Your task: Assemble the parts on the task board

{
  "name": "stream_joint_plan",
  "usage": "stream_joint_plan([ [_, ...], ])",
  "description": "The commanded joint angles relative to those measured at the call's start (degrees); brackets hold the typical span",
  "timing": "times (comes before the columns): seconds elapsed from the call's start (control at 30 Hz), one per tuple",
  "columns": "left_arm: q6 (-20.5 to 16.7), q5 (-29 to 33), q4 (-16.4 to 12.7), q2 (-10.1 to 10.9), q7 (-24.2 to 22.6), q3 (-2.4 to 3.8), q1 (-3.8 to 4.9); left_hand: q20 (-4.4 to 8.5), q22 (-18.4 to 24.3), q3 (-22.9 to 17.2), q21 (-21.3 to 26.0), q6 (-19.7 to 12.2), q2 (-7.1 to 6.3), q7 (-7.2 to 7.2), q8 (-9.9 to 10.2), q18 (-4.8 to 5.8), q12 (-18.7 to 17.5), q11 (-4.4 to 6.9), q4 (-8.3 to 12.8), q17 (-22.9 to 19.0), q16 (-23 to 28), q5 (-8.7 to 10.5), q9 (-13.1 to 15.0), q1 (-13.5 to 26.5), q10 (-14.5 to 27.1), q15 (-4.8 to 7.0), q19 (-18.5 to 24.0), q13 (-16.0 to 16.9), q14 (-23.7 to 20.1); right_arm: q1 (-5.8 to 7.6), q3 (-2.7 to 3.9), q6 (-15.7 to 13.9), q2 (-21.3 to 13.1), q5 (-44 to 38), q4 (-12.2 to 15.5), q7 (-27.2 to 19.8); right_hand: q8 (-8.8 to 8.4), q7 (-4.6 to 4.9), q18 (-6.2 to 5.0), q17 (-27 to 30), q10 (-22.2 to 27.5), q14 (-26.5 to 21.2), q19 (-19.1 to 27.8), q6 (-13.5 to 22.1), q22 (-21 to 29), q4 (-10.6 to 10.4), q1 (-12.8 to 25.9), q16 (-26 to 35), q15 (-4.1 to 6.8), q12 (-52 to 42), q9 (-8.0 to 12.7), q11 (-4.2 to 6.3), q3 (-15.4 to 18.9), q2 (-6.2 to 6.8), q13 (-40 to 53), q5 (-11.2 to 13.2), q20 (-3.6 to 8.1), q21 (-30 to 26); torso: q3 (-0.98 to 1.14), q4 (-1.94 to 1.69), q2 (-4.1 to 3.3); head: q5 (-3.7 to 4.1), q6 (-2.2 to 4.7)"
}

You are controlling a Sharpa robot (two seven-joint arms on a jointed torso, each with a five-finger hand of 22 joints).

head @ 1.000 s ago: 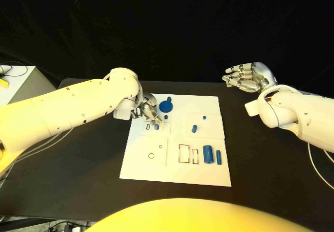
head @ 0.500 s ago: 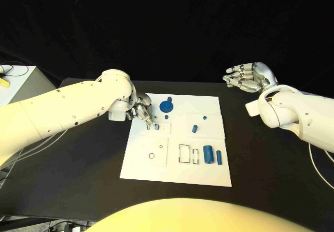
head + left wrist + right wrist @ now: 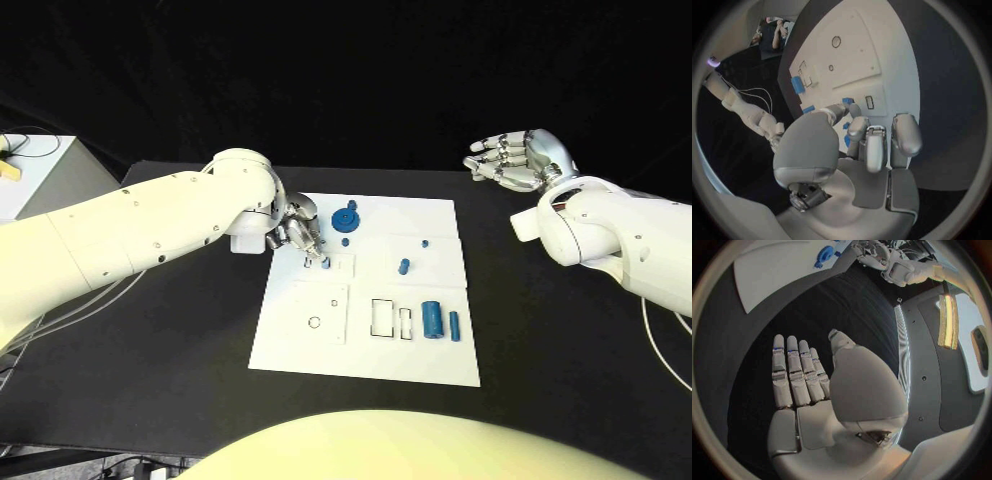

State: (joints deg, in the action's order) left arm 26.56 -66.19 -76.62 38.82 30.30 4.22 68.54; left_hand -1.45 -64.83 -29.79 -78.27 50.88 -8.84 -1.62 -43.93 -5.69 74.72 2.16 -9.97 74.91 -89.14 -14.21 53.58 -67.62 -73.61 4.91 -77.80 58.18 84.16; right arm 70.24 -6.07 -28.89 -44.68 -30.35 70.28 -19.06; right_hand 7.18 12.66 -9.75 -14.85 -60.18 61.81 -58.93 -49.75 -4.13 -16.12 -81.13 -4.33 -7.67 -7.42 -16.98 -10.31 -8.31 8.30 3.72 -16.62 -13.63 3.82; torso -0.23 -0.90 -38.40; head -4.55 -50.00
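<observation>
The white task board (image 3: 433, 215) lies in the middle of the black table. My left hand (image 3: 296, 232) hovers over the board's far-left part with its fingers (image 3: 876, 145) curled down. Its fingertips sit just beside a small blue part (image 3: 326, 263) (image 3: 847, 100) that stands on the board next to an outlined slot (image 3: 869, 102). Nothing shows between the fingers. A blue gear (image 3: 345, 220) lies right of that hand. Two small blue parts (image 3: 404, 266) and two blue cylinders (image 3: 433, 319) lie further along the board. My right hand (image 3: 516, 160) (image 3: 811, 390) is raised beyond the board's far-right corner, fingers together, holding nothing.
Outlined recesses (image 3: 382, 317) and a round one (image 3: 315, 322) mark the board's near half. A pale cabinet (image 3: 32, 160) stands off the table's left side. Black table (image 3: 562, 340) surrounds the board.
My left hand drew back slightly to the left from the small blue part, which stayed in place. The right hand has not moved.
</observation>
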Motion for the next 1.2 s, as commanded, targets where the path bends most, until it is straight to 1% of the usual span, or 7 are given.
stream_joint_plan([
  [0.03, -1.0, 0.3, -0.1, -0.1, -0.7, 0.04, -0.05, 0.26, 0.0, 0.1, 0.2, 0.4, 0.54, 0.15, 0.3, 0.67, 0.0, 0.10, -0.6, 13.6, 0.1, 0.27, -0.1, 0.0, -0.1, 0.30, 0.1, 0.0, 5.4, -0.01, 0.01, 0.7, 0.0, -0.2, 0.1, -0.5, -0.20, 1.37, -0.83, 0.1, -0.6, 0.2, 0.0, -0.5, 0.0, 0.0, 0.6, 0.3, -0.09, 0.4, 0.1, -0.03, -0.3, -0.10, -0.1, -0.3, -0.33, 0.1, 0.08, 0.00, -0.04, 0.12, 0.00],
  [0.17, -1.0, 0.2, 0.0, -0.2, -0.7, 0.05, -0.06, 0.25, 0.0, 0.1, 0.2, 0.4, 0.53, 0.14, 0.3, 0.67, 0.1, 0.09, -0.6, 13.7, 0.0, 0.30, -0.1, 0.1, -0.2, 0.30, 0.1, 0.1, 5.4, -0.01, 0.01, 0.7, -0.1, -0.2, 0.1, -0.5, -0.20, 1.37, -0.83, 0.1, -0.6, 0.2, 0.0, -0.5, 0.0, 0.0, 0.6, 0.3, -0.09, 0.4, 0.1, -0.03, -0.3, -0.10, -0.1, -0.3, -0.33, 0.1, 0.05, 0.00, -0.03, 0.03, 0.00],
  [0.3, -0.9, 0.2, 0.2, -0.4, -0.6, 0.05, -0.06, 0.24, 0.0, 0.2, 0.2, 0.4, 0.64, 0.14, 0.3, 0.66, 0.0, 0.08, -0.8, 13.6, 0.1, 0.32, -0.1, 0.1, -0.1, 0.28, 0.1, 0.0, 5.4, -0.01, 0.01, 0.7, -0.1, -0.2, 0.1, -0.5, -0.20, 1.37, -0.83, 0.1, -0.6, 0.2, 0.0, -0.5, 0.0, 0.0, 0.6, 0.3, -0.09, 0.4, 0.1, -0.03, -0.3, -0.10, -0.1, -0.3, -0.33, 0.1, 0.09, 0.00, 0.03, 0.03, 0.00],
  [0.6, -1.0, -0.6, 1.2, -1.5, -0.6, 0.05, -0.35, 0.22, -0.1, 0.1, 0.2, 0.5, 1.09, 0.17, 0.3, 0.67, 0.1, 0.10, -1.1, 13.6, 0.0, 0.26, -0.1, 0.1, -0.2, 0.26, 0.1, 0.1, 5.4, -0.01, 0.01, 0.7, 0.0, -0.2, 0.1, -0.5, -0.20, 1.37, -0.83, 0.1, -0.6, 0.2, 0.0, -0.5, 0.0, 0.0, 0.6, 0.3, -0.09, 0.4, 0.1, -0.03, -0.3, -0.10, -0.1, -0.3, -0.33, 0.1, -0.02, 0.09, -0.01, 0.12, 0.00],
  [0.87, -1.0, -0.9, 1.6, -1.6, -0.6, 0.05, -0.65, 0.22, -0.1, -2.2, 0.3, 0.1, 2.04, 0.19, 0.5, 0.66, 0.1, 0.16, 0.1, 13.7, 0.0, -0.19, 0.0, -2.4, -0.4, 0.30, 0.1, 0.2, 5.4, -0.01, 0.01, 0.7, -0.1, -0.2, 0.2, -0.5, -0.20, 1.37, -0.83, 0.1, -0.6, 0.2, 0.0, -0.5, 0.0, 0.0, 0.6, 0.3, -0.09, 0.4, 0.1, -0.03, -0.3, -0.10, -0.1, -0.3, -0.33, 0.1, 0.01, 0.04, -0.04, 0.28, 0.00],
  [1.0, -0.9, -0.8, 1.5, -1.5, -0.6, 0.06, -0.69, 0.18, -0.1, -3.8, 0.3, -0.1, 2.16, 0.07, 0.5, 0.66, 0.0, 0.07, 0.8, 13.6, 0.1, -0.31, 0.0, -3.1, -0.3, 0.23, 0.1, 0.1, 5.4, -0.01, 0.01, 0.7, -0.1, -0.2, 0.2, -0.5, -0.20, 1.37, -0.83, 0.1, -0.6, 0.2, 0.0, -0.5, 0.0, 0.0, 0.6, 0.3, -0.09, 0.4, 0.1, -0.03, -0.3, -0.10, -0.1, -0.3, -0.33, 0.1, -0.03, 0.03, -0.05, 0.32, 0.00],
  [1.2, -0.7, -0.4, 1.3, -1.3, -0.6, 0.07, -0.72, 0.15, -0.2, -4.5, 0.3, -0.1, 2.10, 0.01, 0.5, 0.67, 0.0, 0.04, 1.1, 13.6, 0.1, -0.33, 0.1, -3.3, -0.4, 0.19, 0.1, 0.1, 5.4, -0.01, 0.01, 0.7, -0.1, -0.2, 0.2, -0.5, -0.20, 1.37, -0.83, 0.1, -0.6, 0.2, 0.0, -0.5, 0.0, 0.0, 0.6, 0.3, -0.09, 0.4, 0.1, -0.03, -0.3, -0.10, -0.1, -0.3, -0.33, 0.1, -0.01, 0.00, -0.01, 0.36, 0.00],
])
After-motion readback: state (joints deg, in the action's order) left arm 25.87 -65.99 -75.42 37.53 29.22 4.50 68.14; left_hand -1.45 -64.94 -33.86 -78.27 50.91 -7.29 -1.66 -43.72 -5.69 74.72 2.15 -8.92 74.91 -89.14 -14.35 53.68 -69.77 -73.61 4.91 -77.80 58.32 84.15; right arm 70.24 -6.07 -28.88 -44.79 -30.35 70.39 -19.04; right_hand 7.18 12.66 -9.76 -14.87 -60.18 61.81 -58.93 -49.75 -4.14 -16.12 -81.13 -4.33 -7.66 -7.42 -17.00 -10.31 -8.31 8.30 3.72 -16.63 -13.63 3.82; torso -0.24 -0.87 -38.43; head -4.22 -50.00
